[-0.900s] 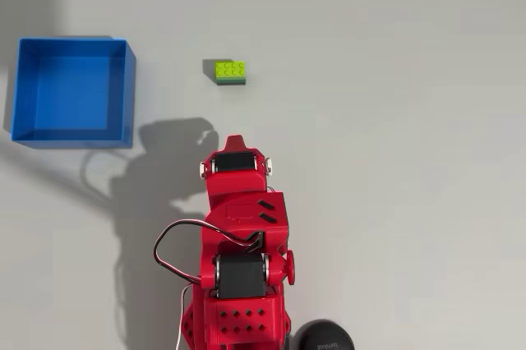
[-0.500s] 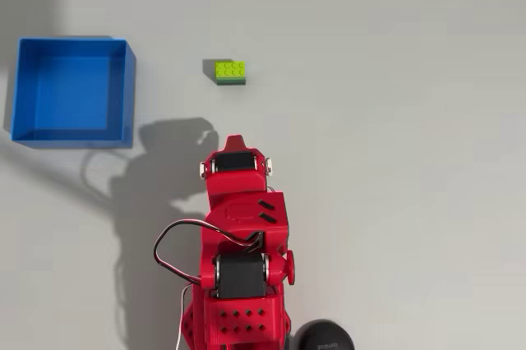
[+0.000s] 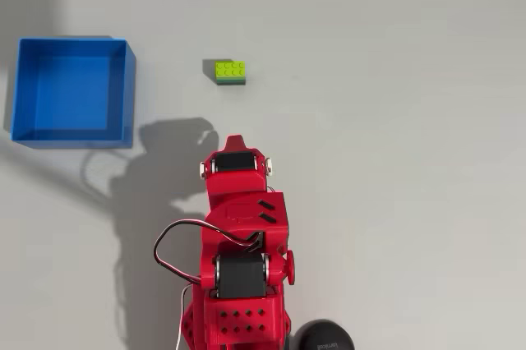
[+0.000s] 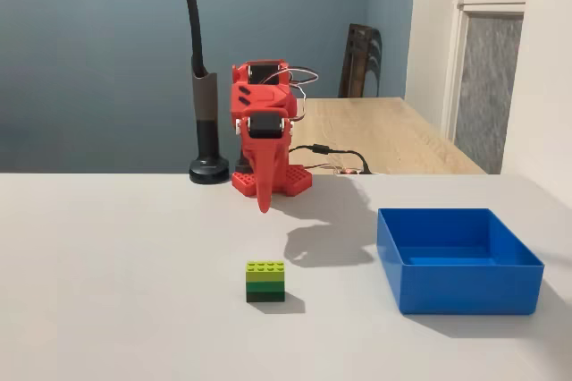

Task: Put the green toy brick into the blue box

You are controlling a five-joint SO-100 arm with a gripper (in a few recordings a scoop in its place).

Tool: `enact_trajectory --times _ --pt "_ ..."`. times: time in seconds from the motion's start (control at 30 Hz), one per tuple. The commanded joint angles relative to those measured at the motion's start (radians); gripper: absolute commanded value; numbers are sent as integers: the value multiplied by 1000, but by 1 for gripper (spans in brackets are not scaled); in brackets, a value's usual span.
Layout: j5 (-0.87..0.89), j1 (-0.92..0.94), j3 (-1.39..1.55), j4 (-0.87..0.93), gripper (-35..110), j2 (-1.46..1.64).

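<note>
Fixed view: the green toy brick [image 4: 265, 281] lies in the foreground on the grey table [image 4: 116, 292], left of the blue box [image 4: 458, 260] and well apart from the red arm's gripper [image 4: 263, 193], which hangs folded, tip down, fingers seemingly together, behind it.
</note>
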Motion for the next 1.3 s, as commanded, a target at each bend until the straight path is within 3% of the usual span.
enact_trajectory --times 0.0,0.77,1.27 --pt "-8 6 -5 18 0 20" --pt "-5 6 -17 -11 0 20" --pt "-5 -3 -207 -8 0 -77"
